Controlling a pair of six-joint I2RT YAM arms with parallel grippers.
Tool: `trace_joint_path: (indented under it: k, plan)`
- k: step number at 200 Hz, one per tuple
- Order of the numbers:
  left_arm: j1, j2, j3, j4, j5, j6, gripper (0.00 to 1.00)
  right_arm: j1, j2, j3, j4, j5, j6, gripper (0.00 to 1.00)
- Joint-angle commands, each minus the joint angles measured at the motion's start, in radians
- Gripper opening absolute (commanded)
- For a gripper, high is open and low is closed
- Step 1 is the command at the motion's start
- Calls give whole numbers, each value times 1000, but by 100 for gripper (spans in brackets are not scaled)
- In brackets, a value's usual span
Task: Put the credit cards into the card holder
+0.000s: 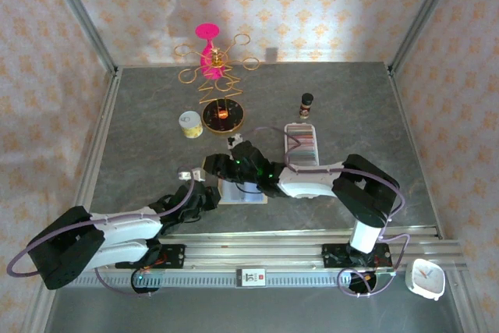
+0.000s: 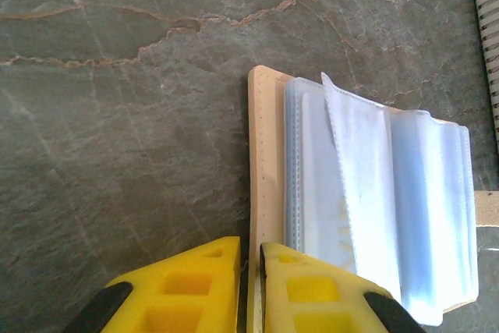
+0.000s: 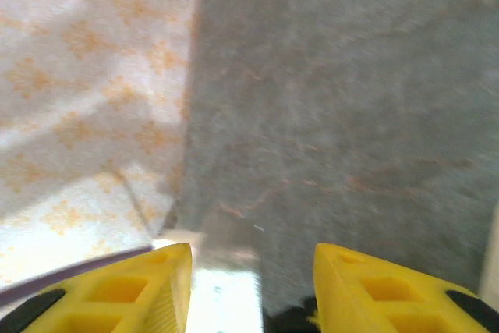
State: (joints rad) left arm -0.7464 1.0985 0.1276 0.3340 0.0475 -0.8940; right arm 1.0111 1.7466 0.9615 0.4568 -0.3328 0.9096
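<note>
The card holder lies open on the grey table, beige cover down and pale clear sleeves facing up. My left gripper is shut on the near part of its beige left edge, the yellow fingers pinching that edge between them. My right gripper hovers near the holder's far left part with its jaws apart. Mostly bare table and a beige strip to one side show under it; I see no card between the fingers. The credit cards stand in a row in the white tray.
A small dark bottle stands behind the tray. Further left are a round dark dish, a yellow can and a pink stand with gold wire rings. The tray's ridged edge lies beyond the holder. Patterned walls enclose the table.
</note>
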Motion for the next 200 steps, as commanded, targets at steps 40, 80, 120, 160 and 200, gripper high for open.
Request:
trace_joint_path:
  k: [40, 80, 120, 160, 200]
  plan:
    - [-4, -134, 11, -214, -92, 11, 20, -157, -301, 74, -416, 200, -475, 46]
    - [-3, -173, 49, -253, -106, 40, 24, -232, -553, -12, -551, 255, -1172, 51]
    - [-3, -164, 92, -259, -109, 72, 27, -278, -699, -151, -761, 381, -1807, 89]
    - [-2, -149, 100, -240, -95, 87, 27, -392, -654, -184, -922, 410, -2111, 100]
    - [-2, -130, 97, -230, -80, 95, 27, -431, -570, -169, -907, 387, -2169, 100]
